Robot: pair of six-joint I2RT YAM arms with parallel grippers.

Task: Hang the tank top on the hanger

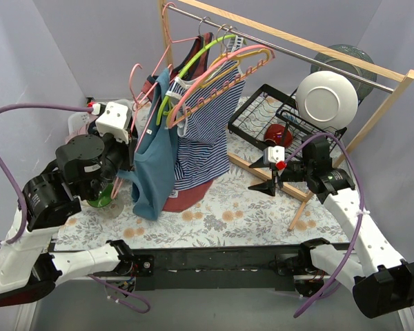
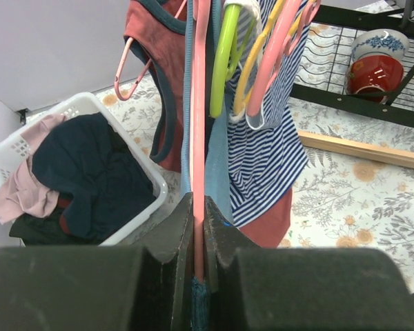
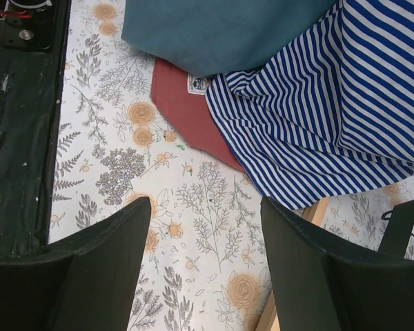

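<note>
The teal tank top (image 1: 155, 162) hangs down along a light-pink hanger (image 1: 150, 114), in front of the rack, and its hem reaches the table. My left gripper (image 1: 127, 150) is shut on that hanger's lower bar. In the left wrist view the pink hanger (image 2: 199, 124) runs up from between the closed fingertips (image 2: 221, 227), with teal fabric (image 2: 221, 179) beside it and below it in the jaws. My right gripper (image 1: 270, 185) is open and empty over the floral cloth, right of the clothes. The right wrist view shows the gripper (image 3: 207, 227) and the tank top's hem (image 3: 221, 31).
A navy-striped top (image 1: 203, 131) and a brick-red top (image 1: 186, 196) hang on the metal rod (image 1: 297, 43) with lime-green (image 1: 193, 69) and yellow hangers (image 1: 224, 69). A dish rack (image 1: 262, 114) with a white plate (image 1: 326, 100) stands right. A laundry basket (image 2: 134, 169) stands left.
</note>
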